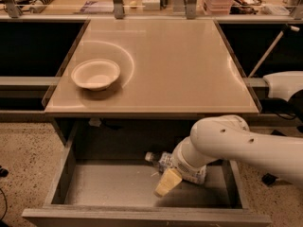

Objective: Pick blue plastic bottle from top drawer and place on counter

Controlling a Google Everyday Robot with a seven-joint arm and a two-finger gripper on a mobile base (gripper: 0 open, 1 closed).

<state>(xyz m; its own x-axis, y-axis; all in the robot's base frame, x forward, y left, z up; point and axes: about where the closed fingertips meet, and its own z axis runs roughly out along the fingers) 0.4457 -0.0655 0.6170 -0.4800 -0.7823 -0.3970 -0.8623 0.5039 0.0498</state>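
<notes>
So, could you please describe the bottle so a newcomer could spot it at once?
Below the counter the drawer stands open. On its floor, right of middle, the bottle lies on its side, white cap leftward, the gripper at it. It is the only loose thing in the drawer; the bowl sits on the counter.

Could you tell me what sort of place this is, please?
Likely a lab or office workspace: a beige counter with a white bowl, an open top drawer where the claw is down at the blue plastic bottle.

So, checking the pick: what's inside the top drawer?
The blue plastic bottle lies in the top drawer, partly hidden behind the gripper, which is down inside too.
</notes>
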